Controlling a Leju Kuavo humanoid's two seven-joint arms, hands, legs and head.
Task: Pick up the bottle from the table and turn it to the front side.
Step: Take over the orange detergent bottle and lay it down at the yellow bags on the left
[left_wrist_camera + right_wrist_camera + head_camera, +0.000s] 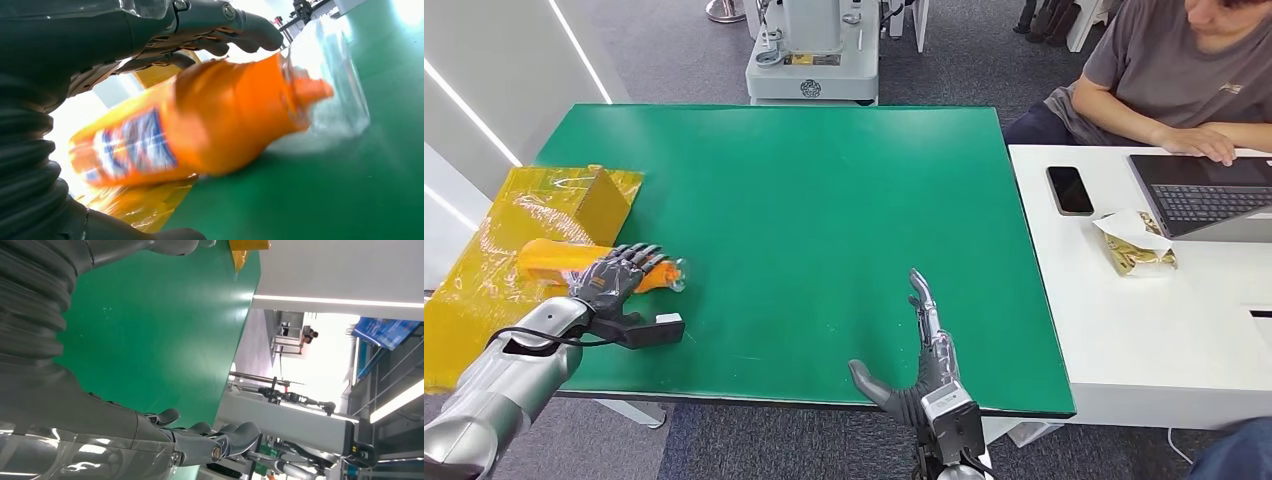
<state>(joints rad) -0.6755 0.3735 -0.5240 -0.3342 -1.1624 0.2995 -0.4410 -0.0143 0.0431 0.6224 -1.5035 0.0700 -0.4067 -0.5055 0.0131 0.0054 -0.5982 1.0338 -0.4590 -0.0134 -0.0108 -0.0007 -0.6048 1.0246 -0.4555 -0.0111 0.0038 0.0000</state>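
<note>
The orange plastic bottle [559, 258] lies on its side at the left edge of the green table [824, 220], partly on a yellow shiny sheet [484, 270]. Its body is smooth and round, and a clear cap [332, 95] covers the narrow end. The label [132, 142] is blue and white, too blurred to read. The left hand [614, 278] is open at the bottle, fingers reaching across it without gripping. The right hand [919, 360] holds nothing, fingers straight, thumb spread, above the table's near edge.
</note>
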